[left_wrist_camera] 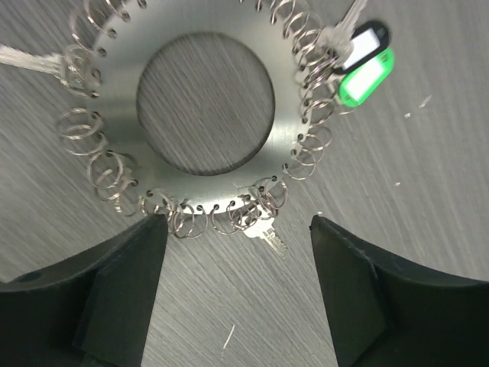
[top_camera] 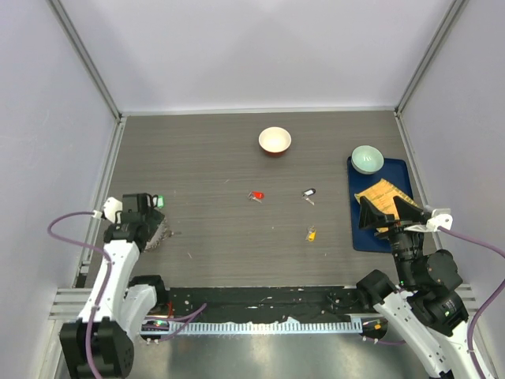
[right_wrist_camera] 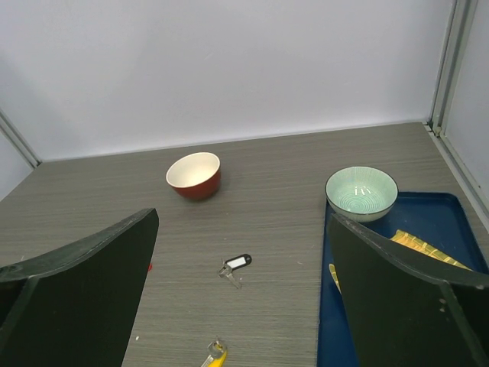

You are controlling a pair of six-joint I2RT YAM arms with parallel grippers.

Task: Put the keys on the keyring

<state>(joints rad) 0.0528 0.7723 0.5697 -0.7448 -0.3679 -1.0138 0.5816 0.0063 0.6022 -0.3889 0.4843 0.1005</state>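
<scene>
Left hand (left_wrist_camera: 237,225) hung over the keyring (left_wrist_camera: 126,130), fingers spread wide, nothing between them. The keyring lay flat on the worktop (top_camera: 205,158), close to its left edge and toward the near side. A green-tagged key (left_wrist_camera: 367,76) and a black-tagged key (left_wrist_camera: 365,40) sat on its wire loops, and a bare silver key (left_wrist_camera: 269,235) poked out at its rim. Three keys lay loose mid-worktop: red key (top_camera: 256,196), black key (top_camera: 308,193), yellow key (top_camera: 312,234). Right hand (top_camera: 390,212) was spread wide and empty above the blue tray (top_camera: 398,170) at the right edge.
</scene>
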